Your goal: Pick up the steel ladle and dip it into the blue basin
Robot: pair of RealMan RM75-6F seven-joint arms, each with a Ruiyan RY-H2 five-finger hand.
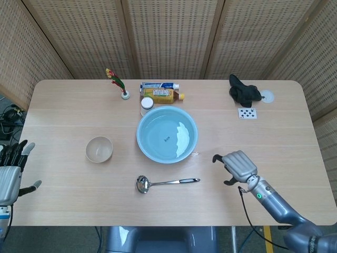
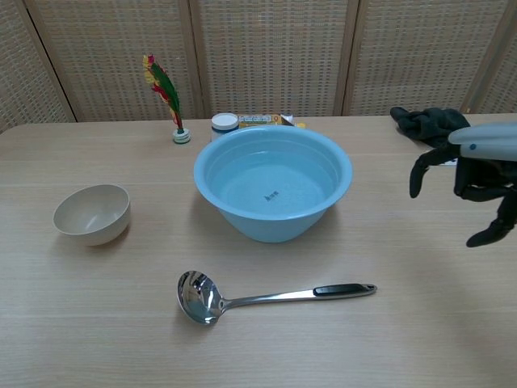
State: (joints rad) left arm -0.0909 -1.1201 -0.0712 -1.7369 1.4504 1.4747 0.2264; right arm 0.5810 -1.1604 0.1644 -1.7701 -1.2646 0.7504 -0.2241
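One steel ladle [image 1: 167, 183], one blue basin [image 1: 167, 134], untouched

A pale wooden table [image 1: 63, 205] with rounded corners fills the middle of the scene. Behind the table stand woven rattan screens [image 1: 168, 37] in light wooden frames, angled inward on both sides. Left of the table, dark cables [image 1: 8, 121] lie on grey floor. The light is even.

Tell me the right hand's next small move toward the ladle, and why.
Probably ease the right hand left and down to the steel ladle's black grip end: the ladle lies untouched on the table, its handle pointing toward that open hand.
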